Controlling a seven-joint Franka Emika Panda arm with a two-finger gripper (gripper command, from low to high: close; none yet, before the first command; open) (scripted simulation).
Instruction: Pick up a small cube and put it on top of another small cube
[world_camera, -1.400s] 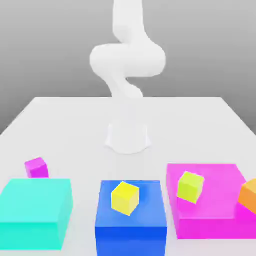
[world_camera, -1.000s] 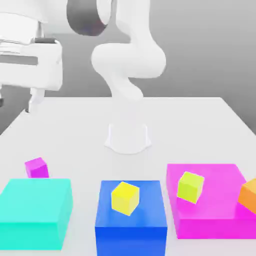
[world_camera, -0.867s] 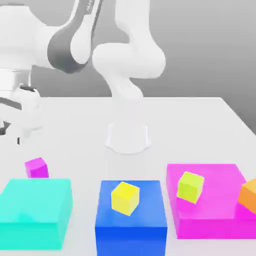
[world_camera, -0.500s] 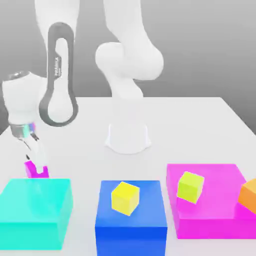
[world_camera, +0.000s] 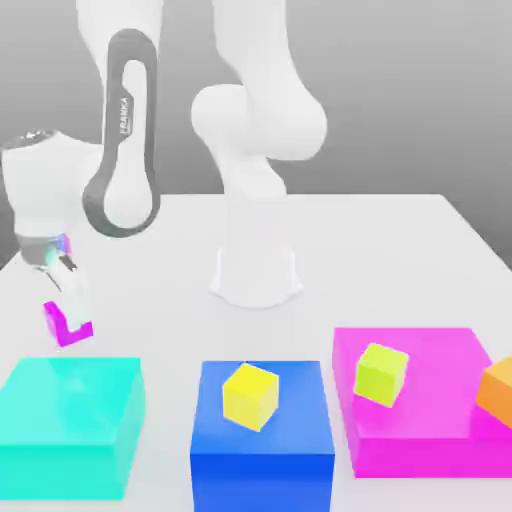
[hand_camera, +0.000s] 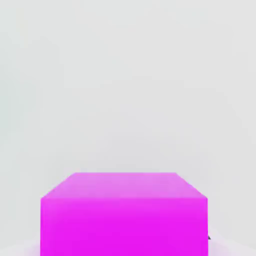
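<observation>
**Magenta cube gripped at the desk's edge**

Magenta cube (world_camera: 66, 326) is now sitting clamped in the pincer (world_camera: 72, 318), which was gaping a second ago, on the exterior view's left behind the teal block (world_camera: 70, 425). Hand view: cube (hand_camera: 123, 212) looming close, lift begun.

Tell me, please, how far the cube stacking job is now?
Done: the gripper is shut on the small magenta cube beside the teal block. In hand: that cube. Left: carry it and set it on another small cube, such as the yellow cube on the blue block.
</observation>
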